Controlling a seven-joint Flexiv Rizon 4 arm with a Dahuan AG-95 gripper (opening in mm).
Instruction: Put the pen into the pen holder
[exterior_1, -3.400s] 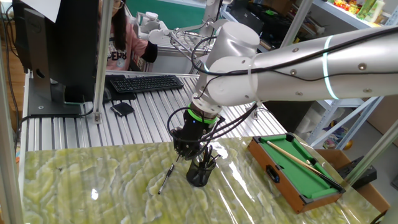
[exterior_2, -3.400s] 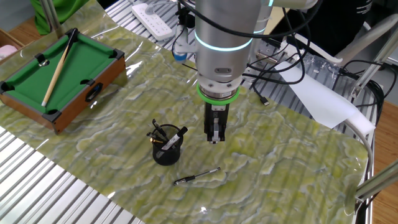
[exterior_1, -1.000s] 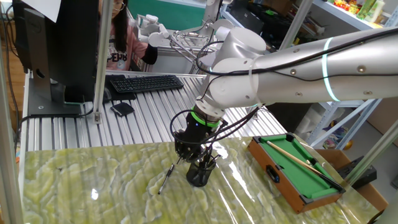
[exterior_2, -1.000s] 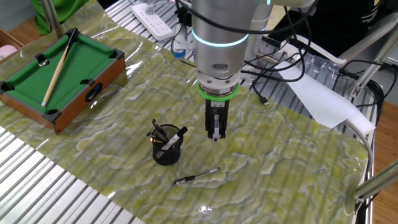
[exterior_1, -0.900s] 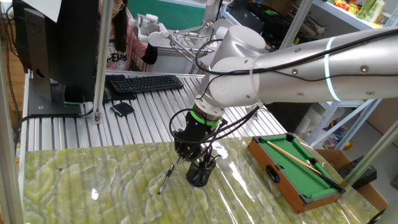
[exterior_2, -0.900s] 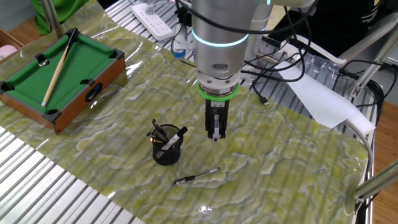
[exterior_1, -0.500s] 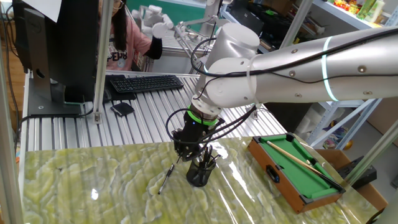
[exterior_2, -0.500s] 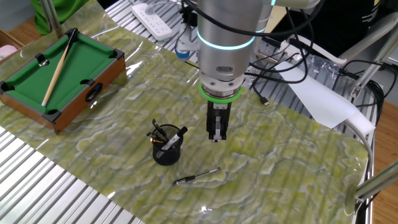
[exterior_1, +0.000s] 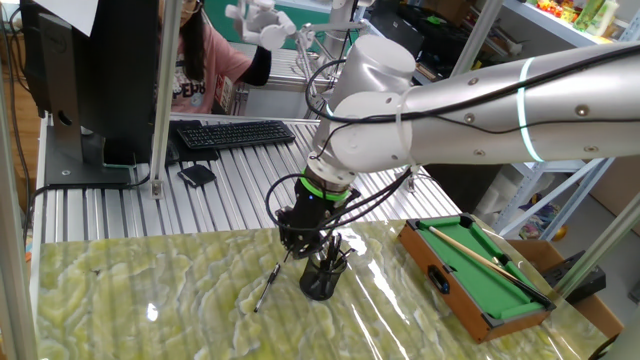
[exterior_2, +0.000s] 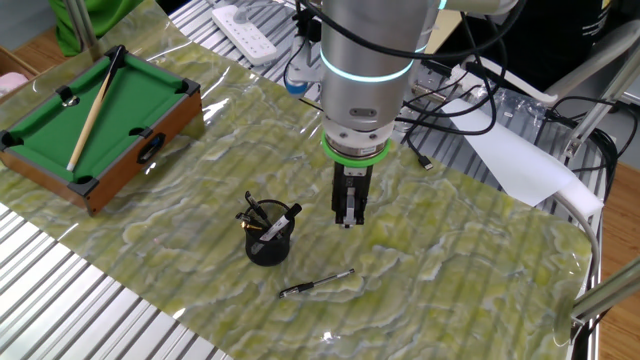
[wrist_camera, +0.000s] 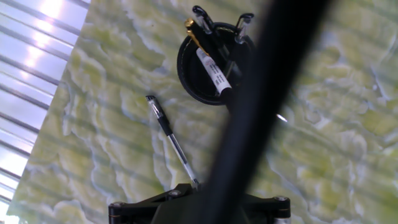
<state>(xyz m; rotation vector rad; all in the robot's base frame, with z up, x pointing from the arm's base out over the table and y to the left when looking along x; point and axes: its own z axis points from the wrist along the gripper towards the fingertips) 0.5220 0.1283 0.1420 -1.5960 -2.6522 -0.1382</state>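
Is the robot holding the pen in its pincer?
No, the pen lies flat on the green mat, apart from the pincer, which hangs above it with nothing in it.

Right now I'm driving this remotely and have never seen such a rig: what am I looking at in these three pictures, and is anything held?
A grey robot arm with a two-finger gripper hangs over a green marbled table mat. Two pictures come from fixed cameras on different sides; the third looks down from the hand, partly blocked by a blurred dark cable. On the mat stand a black mesh pen holder with pens inside and a green-felt wooden toy pool table. The slim dark pen lies flat beside the holder, apart from it. The gripper holds nothing; it is closed.
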